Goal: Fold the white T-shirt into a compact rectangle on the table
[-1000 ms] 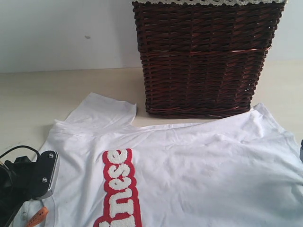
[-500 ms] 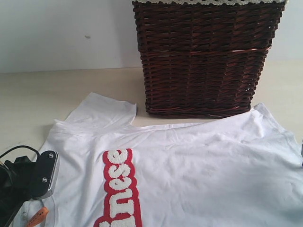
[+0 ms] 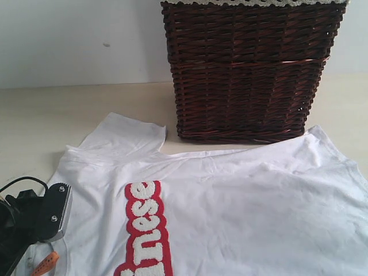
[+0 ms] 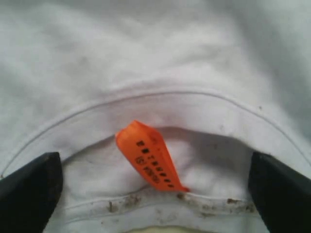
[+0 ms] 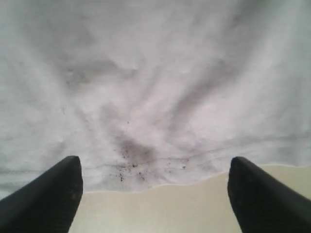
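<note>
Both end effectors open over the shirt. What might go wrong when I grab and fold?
The left end effector straddles the orange tag at the collar; closing may pinch only the tag. The right end effector is right at the hem, so cloth may slip out. The basket stands right beside the shirt, risking a snag.

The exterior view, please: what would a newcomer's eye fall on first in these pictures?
First the red patch with fuzzy white letters on the white T-shirt spread across the table, then the dark wicker basket standing behind the shirt. In the left wrist view, the orange neck tag stands out at the collar, framed by the open left gripper.
</note>
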`<state>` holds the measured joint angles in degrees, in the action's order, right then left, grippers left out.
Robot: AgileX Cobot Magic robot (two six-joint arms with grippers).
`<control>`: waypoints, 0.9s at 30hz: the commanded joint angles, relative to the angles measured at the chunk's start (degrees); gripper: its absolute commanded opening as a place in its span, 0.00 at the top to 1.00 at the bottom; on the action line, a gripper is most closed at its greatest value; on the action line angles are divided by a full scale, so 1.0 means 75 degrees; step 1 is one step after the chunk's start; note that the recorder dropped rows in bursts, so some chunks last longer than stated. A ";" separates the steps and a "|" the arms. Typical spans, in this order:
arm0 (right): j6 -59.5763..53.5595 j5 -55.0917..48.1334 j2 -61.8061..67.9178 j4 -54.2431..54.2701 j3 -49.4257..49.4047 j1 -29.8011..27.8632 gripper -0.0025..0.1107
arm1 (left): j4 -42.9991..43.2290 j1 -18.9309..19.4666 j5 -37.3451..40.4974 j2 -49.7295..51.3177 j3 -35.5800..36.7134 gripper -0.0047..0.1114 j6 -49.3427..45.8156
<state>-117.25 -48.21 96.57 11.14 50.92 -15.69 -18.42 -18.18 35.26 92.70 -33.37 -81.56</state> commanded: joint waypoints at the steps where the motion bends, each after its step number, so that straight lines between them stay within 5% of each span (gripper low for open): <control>1: 0.0088 -0.0722 -0.0071 0.1082 0.0428 -0.0013 0.31 | -0.0067 -0.0013 -0.0023 0.0012 0.0010 0.07 0.0021; 5: 0.0616 -0.0738 -0.0057 0.1913 0.0447 -0.0013 0.27 | -0.0067 -0.0013 -0.0023 0.0012 0.0010 0.07 0.0021; 8: 0.0658 -0.0682 -0.0057 0.1414 0.0447 -0.0013 0.06 | -0.0067 -0.0013 -0.0023 0.0012 0.0010 0.07 0.0021; 14: 0.2260 -0.0693 0.0244 0.1066 0.0447 -0.0013 0.05 | -0.0067 -0.0013 -0.0023 0.0012 0.0010 0.07 0.0021; 18: 0.1321 -0.0681 0.0932 -0.0876 0.0447 -0.0013 0.05 | -0.0067 -0.0013 -0.0023 0.0012 0.0010 0.07 0.0021; 27: 0.0241 0.0672 0.1665 -0.0867 0.0447 -0.0013 0.05 | -0.0067 -0.0013 -0.0023 0.0012 0.0010 0.07 0.0021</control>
<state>-114.46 -43.73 107.34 4.87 54.10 -15.79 -18.42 -18.18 35.26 92.70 -33.37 -81.56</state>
